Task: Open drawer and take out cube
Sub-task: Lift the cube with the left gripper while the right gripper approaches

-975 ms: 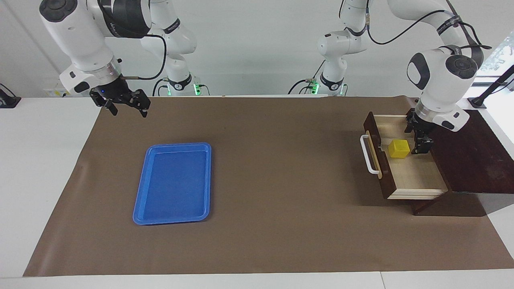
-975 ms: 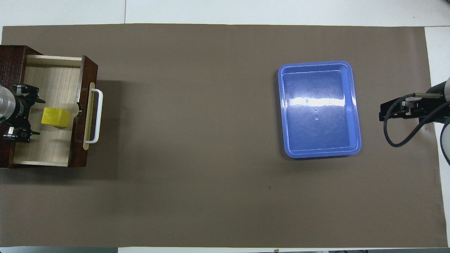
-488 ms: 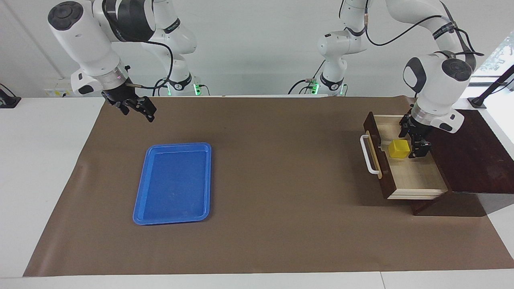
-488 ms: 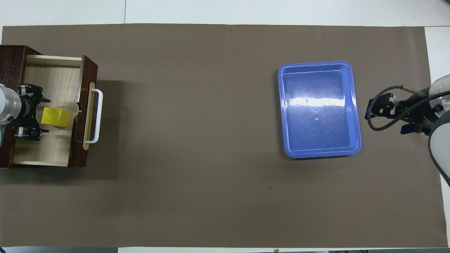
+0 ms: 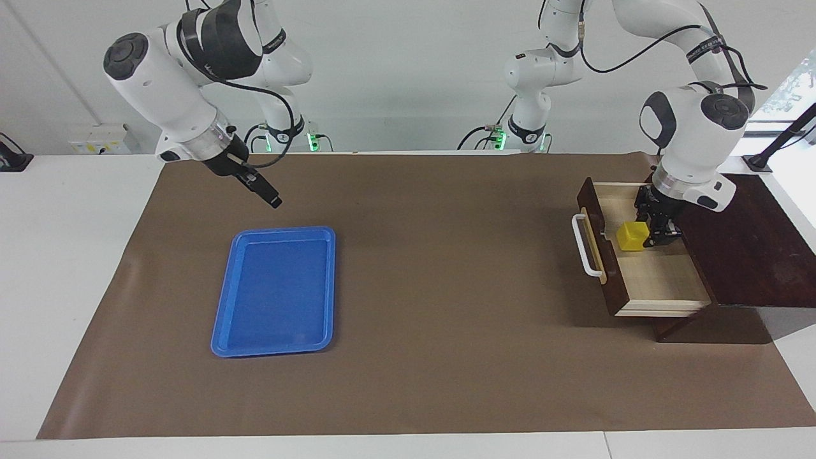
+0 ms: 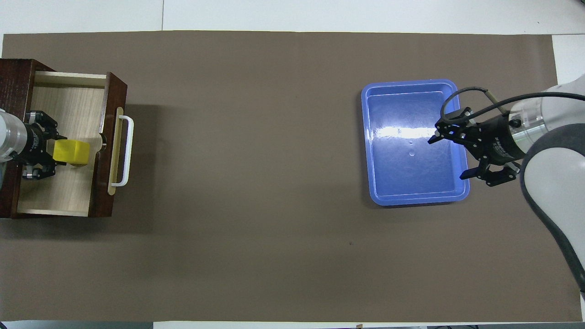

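A: How did the left gripper (image 5: pixel 651 231) stand?

B: It was down inside the open drawer (image 5: pixel 656 277), its fingers set either side of the cube (image 5: pixel 632 235). Whether they had fully closed on it could not be told; they looked close against it, not yet lifting.

A: And the cube?

B: On the drawer floor, near the drawer front and its handle (image 5: pixel 581 245), toward the end of the drawer nearer the robots. It had no long axis, being a cube; its faces sat slightly turned against the drawer walls.

A: What could have gone wrong?

B: With the faces skewed, the fingers might have caught an edge, so the cube would twist or squirt out. A lift begun too early might have dropped it back. The wrist was also close to the box (image 5: pixel 749 255), so a careless rise might have knocked it.

A: The right gripper (image 5: pixel 271 198)?

B: Over the tray (image 5: pixel 275 344), holding nothing; the overhead view showed its fingers spread.
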`<state>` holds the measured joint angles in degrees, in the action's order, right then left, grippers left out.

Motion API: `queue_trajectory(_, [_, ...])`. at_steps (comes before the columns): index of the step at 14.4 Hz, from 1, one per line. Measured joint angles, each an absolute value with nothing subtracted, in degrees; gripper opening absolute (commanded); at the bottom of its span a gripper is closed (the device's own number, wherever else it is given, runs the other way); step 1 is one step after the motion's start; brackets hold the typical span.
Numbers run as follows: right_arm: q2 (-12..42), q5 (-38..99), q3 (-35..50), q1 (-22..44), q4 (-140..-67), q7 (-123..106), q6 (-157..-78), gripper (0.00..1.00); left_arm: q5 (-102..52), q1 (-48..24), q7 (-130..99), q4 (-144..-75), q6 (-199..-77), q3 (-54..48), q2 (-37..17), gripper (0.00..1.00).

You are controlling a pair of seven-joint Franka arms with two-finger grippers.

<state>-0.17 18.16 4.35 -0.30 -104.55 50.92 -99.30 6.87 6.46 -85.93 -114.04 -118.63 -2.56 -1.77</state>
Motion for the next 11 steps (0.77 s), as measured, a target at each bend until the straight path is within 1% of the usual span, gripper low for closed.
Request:
queue_trajectory(2, [1.7, 22.0, 4.4, 1.4, -104.8, 57.6, -102.2, 1.0, 5.5, 6.3, -86.0, -108.8, -112.6, -2.8, -2.6, 0.0])
queue_trajectory(4, [3.6, 25.5, 4.4, 3.5, -105.1, 63.1, -104.6, 1.0, 4.2, 6.0, -86.4, -101.0, -104.6, -3.5, -3.9, 0.0])
queue_trajectory(6, [5.3, 29.4, 4.5, 5.3, -105.2, 66.4, -105.8, 1.0, 3.0, 4.1, -88.9, -95.3, -99.2, -3.7, -4.6, 0.0])
queue_trajectory(8, [6.6, 33.2, 4.5, 7.0, -105.3, 68.3, -106.0, 1.0, 2.7, -0.1, -95.7, -93.7, -97.8, -3.9, -5.1, 0.0])
queue_trajectory(11, [7.4, 37.3, 4.5, 8.1, -105.9, 70.3, -106.7, 1.0, 2.6, -8.7, -106.2, -93.8, -97.9, -4.4, -6.0, 0.0])
